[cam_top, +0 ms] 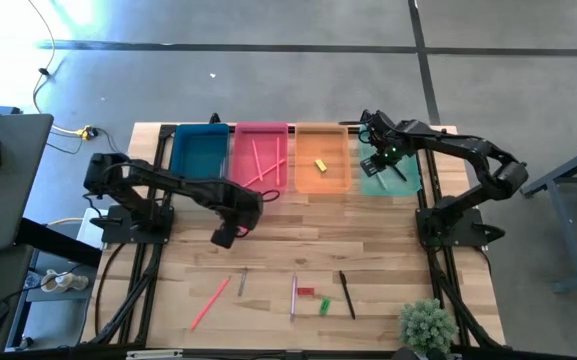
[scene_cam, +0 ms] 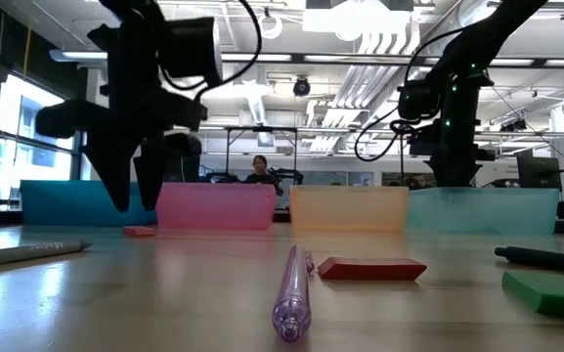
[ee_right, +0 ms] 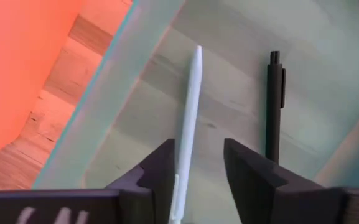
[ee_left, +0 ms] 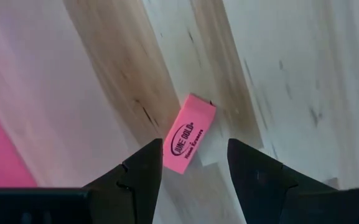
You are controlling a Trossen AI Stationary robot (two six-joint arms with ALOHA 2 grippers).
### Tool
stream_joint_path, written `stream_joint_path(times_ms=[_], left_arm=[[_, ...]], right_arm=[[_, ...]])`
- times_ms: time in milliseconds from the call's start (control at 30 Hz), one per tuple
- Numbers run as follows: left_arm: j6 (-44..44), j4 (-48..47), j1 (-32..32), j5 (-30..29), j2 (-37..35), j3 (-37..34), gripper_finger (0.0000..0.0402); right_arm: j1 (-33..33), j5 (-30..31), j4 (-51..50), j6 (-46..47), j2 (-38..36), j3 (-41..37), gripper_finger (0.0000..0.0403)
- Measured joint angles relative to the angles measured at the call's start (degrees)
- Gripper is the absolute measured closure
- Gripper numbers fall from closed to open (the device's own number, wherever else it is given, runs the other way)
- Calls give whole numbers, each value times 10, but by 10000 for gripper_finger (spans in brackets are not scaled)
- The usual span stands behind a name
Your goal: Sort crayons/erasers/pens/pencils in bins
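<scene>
My left gripper (cam_top: 254,199) (ee_left: 193,165) hangs open over the table just in front of the pink-red bin (cam_top: 261,158). Its fingers stand either side of a pink eraser (ee_left: 189,133) (cam_top: 269,196) (scene_cam: 140,231) that lies flat on the wood. My right gripper (cam_top: 379,163) (ee_right: 199,168) is open over the mint-green bin (cam_top: 393,180). A white pen (ee_right: 191,99) runs between its fingers, and a black pen (ee_right: 274,106) lies beside it on the bin floor. The orange bin (cam_top: 323,175) holds a yellow eraser (cam_top: 320,165). Pink pencils (cam_top: 258,160) lie in the pink-red bin. My right gripper has the white pen's near end (ee_right: 178,186) close beside one finger (ee_right: 160,171). I cannot tell whether they touch. The gap between the fingers is wider than the pen.
The teal-blue bin (cam_top: 200,150) stands at the left end of the row. Near the table's front edge lie a pink pencil (cam_top: 211,303), a grey stick (cam_top: 242,282), a purple pen (cam_top: 293,296) (scene_cam: 291,293), a red eraser (cam_top: 306,292) (scene_cam: 371,268), a green eraser (cam_top: 324,305) and a black pen (cam_top: 347,294). A small plant (cam_top: 428,322) stands at the front right corner.
</scene>
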Motion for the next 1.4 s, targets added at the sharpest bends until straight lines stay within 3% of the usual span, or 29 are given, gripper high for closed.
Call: stream_joint_path(times_ms=[600, 767, 1100, 1400], left_arm=[[15, 28, -2, -32, 68, 2, 232], [20, 26, -2, -31, 75, 2, 256], [19, 24, -3, -31, 75, 2, 354], [-6, 31, -2, -9, 62, 1, 346]], right_arm=[[-2, 0, -1, -1, -1, 0, 258], [-2, -1, -9, 0, -8, 0, 258], [-2, -4, -14, 3, -109, 1, 259], [-2, -45, -14, 4, -187, 1, 259]])
